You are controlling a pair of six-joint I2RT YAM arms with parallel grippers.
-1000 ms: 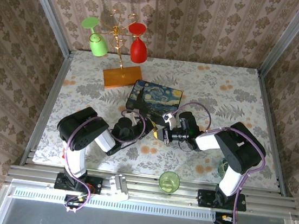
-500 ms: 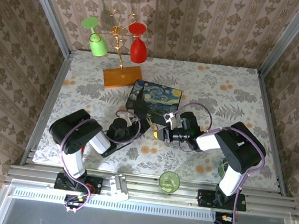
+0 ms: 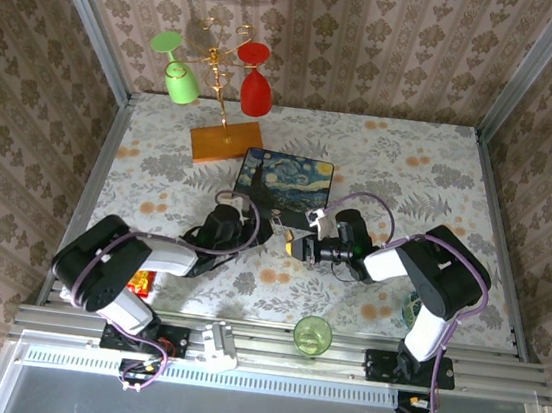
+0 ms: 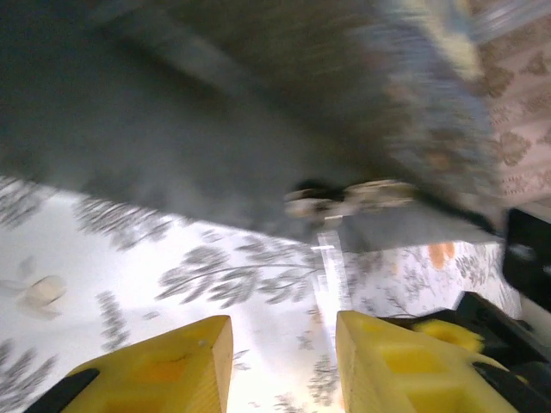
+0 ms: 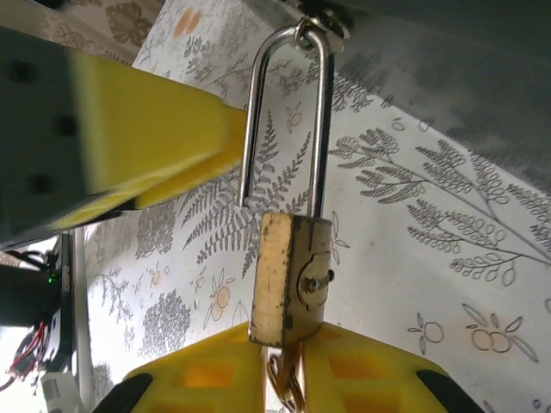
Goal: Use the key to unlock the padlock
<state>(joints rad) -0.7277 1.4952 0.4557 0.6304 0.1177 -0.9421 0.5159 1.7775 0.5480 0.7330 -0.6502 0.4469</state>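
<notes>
1. Under the clasp (image 5: 316,26) of the blue box (image 3: 285,177): the padlock (image 5: 288,275), hanging by its shackle (image 5: 320,129), one leg seemingly free of the brass body.
2. At its underside, the key (image 5: 287,379), set in the narrow gap of the right gripper (image 5: 288,391); cannot tell whether pinched.
3. Beside the shackle, the left gripper (image 4: 284,353), fingers parted, holding nothing.
4. Likely light, rigid, slick and free to swing; best steadied across the flat brass sides.

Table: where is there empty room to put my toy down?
Far right: bare table between the blue box and the right edge. Far left too, beside the wooden stand. Crowded just before the box, where the left gripper and right gripper meet at the padlock.
</notes>
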